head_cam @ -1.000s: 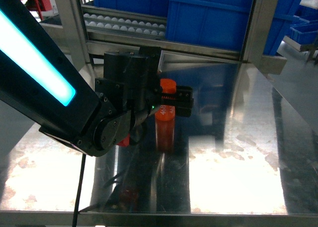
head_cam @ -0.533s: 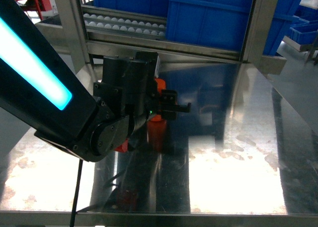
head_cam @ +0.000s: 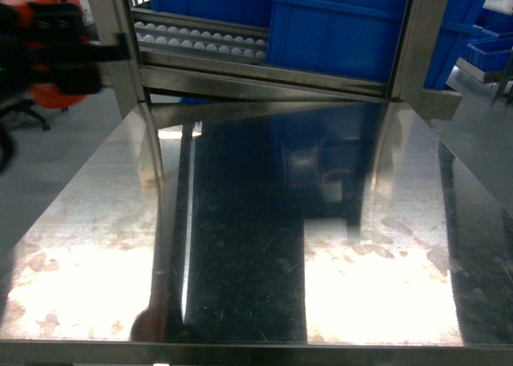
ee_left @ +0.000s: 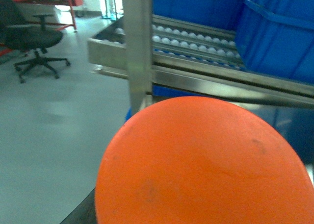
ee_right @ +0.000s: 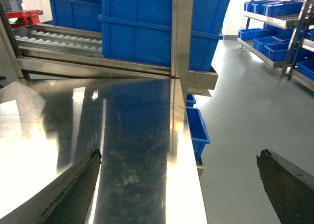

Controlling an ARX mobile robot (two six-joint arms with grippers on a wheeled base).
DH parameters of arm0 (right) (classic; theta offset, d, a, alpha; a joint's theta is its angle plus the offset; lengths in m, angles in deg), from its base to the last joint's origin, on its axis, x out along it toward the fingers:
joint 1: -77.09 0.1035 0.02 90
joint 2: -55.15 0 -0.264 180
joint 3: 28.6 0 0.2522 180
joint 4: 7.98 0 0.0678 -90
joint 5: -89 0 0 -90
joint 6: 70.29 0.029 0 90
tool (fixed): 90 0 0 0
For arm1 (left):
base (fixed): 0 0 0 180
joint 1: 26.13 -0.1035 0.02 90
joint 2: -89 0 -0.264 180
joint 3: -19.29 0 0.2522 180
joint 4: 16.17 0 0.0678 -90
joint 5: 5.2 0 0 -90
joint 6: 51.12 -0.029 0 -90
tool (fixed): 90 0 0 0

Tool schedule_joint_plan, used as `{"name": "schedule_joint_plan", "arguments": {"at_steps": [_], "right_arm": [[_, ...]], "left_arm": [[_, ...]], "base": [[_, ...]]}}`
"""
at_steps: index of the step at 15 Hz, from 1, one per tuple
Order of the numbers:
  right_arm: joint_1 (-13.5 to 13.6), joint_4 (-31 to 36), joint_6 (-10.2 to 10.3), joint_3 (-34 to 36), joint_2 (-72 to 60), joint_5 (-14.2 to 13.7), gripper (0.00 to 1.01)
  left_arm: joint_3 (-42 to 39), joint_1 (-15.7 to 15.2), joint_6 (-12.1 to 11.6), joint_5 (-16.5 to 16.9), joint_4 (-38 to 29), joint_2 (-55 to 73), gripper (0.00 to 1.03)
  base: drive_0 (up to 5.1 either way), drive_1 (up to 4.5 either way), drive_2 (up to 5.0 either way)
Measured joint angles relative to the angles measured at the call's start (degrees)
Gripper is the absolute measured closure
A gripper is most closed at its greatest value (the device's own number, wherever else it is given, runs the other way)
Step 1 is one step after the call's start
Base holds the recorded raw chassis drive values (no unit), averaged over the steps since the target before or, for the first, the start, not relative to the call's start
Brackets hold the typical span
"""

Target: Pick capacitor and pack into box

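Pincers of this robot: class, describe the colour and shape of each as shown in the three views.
Left pincer: black, blurred, with black prongs pointing right at the head view's top-left edge. Right pincer: two dark grey, matte, wedge-shaped fingers with rough edges, at the wrist view's lower corners. No cables or markings can be made out on either.

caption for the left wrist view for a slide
Orange capacitor fills the lower frame, roller rack and blue bins behind.

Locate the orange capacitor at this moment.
The orange capacitor sits at the head view's upper left edge in the left gripper, off the steel table; its flat end fills the left wrist view.
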Motion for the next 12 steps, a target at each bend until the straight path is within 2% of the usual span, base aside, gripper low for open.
{"name": "schedule_joint_plan", "arguments": {"at_steps": [2,4,9,10,11,12], "right_arm": [[0.0,0.0,0.0,0.0,0.0,0.02,0.03],[0.0,0.0,0.0,0.0,0.0,0.0,0.03],[0.0,0.0,0.0,0.0,0.0,0.0,0.03],[0.0,0.0,0.0,0.0,0.0,0.0,0.03],[0.0,-0.02,0.0,0.0,0.0,-0.02,0.03],[0.0,-0.02,0.0,0.0,0.0,0.0,0.03]], "left_arm": [[-7.43,-3.52,-0.22,-1.01,5.79,-17.53,0.59],[-11.58,-3.63,-0.9,-1.44,13.57,-30.95,0.59],[-11.8,-3.61,-1.09,-0.83,14.03,-33.0,0.59],[-12.61,-5.73,-1.95,7.06,18.56,-35.23,0.59],[-15.85,-6.95,-2.14,12.35,17.88,-37.62,0.59],[-18.8,-7.76,-2.16,14.36,17.38,-39.85,0.59]], "base": [[0.0,0.0,0.0],[0.0,0.0,0.0],[0.0,0.0,0.0],[0.0,0.0,0.0],[0.0,0.0,0.0],[0.0,0.0,0.0]]}}
